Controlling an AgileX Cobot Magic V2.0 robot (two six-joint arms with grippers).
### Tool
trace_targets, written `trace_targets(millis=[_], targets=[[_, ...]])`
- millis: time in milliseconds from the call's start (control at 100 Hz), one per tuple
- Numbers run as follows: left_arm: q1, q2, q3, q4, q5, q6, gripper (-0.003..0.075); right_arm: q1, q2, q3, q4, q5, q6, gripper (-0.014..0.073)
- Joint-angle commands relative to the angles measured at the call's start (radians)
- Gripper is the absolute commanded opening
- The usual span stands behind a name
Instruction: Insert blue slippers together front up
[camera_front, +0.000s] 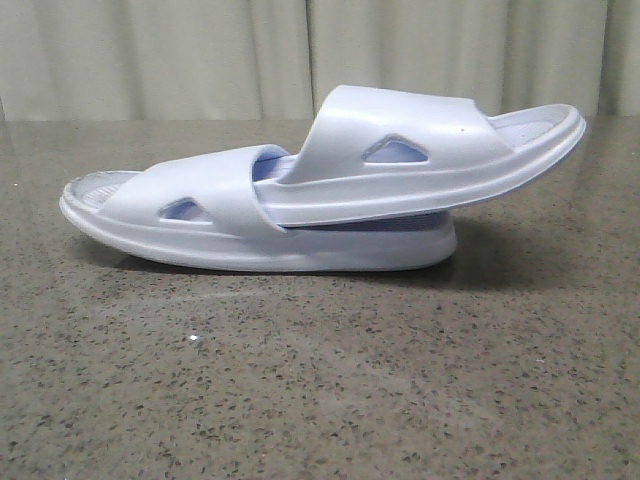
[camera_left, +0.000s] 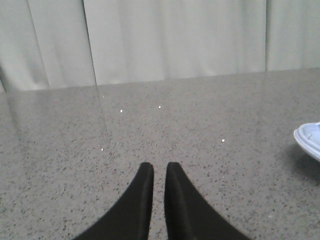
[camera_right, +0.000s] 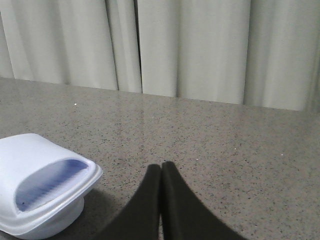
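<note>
Pale blue-white moulded foam slippers (camera_front: 300, 200) look smooth and softly sheened; the speckled grey stone surface (camera_front: 320, 380) is polished.

The front camera sits low and close, looking straight across the table (camera_front: 320, 400) at the slippers (camera_front: 320, 195) side-on, curtain (camera_front: 200, 50) behind; each wrist camera rides low over its own fingers, facing the same curtain; the left one catches only a slipper tip at its edge; the right one sees one end nearby.
</note>
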Motion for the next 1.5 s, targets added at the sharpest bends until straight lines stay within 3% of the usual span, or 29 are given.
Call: trace_targets(millis=[0, 1490], targets=[[0.011, -0.029, -0.001, 0.009, -0.081, -0.016, 0.0016, -0.001, 0.003, -0.030, -0.010, -0.068, -0.011, -0.0107], [0.011, -0.029, 0.049, 0.041, -0.102, -0.027, 0.0016, -0.001, 0.003, -0.022, -0.010, -0.068, -0.011, -0.0107]])
